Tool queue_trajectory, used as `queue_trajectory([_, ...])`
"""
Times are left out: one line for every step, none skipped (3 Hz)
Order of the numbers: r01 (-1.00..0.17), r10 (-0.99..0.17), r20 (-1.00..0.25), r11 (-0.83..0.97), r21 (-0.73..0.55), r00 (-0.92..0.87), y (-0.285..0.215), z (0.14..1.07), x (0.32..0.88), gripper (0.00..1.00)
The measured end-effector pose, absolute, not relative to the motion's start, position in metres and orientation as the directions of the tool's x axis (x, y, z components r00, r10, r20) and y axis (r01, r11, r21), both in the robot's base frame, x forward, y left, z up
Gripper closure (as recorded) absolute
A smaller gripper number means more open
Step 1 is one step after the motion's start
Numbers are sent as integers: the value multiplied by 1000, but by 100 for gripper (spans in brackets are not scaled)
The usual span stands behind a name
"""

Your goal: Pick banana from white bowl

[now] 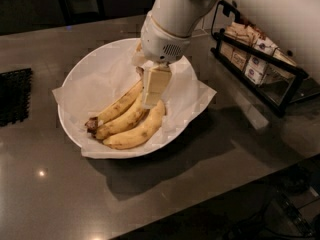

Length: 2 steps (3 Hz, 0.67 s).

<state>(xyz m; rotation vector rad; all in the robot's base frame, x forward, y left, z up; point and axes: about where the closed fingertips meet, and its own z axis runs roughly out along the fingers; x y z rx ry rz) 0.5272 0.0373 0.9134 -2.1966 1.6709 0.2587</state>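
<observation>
**Item 1: banana** [122, 120]. Two slim, speckled fruits joined at a dark stem on the left. They lie inside the white bowl [61, 126], angled towards the far right. A plumper single banana [137, 135] lies against their near side.

**Item 2: white bowl.** Sits left of centre on the grey surface [75, 194]. It is lined with crinkled paper [100, 69], probably to keep the fruit off the glaze.

**Item 3: tool** [152, 96]. Hangs from above over the far-right ends of the pair, away from the stem, where the slim fruits seem easiest to reach. It is partly open and not gripping anything.

**Item 4: wire rack** [260, 69]. Holds packets at the far right, well apart from the bowl.

**Item 5: black mat** [15, 96]. Lies at the left edge.
</observation>
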Motion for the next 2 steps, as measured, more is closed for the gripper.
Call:
queue_trajectory([-959, -892, -361, -223, -174, 273, 37, 911, 531, 27])
queue_trajectory([-954, -891, -357, -219, -205, 281, 36, 925, 536, 28])
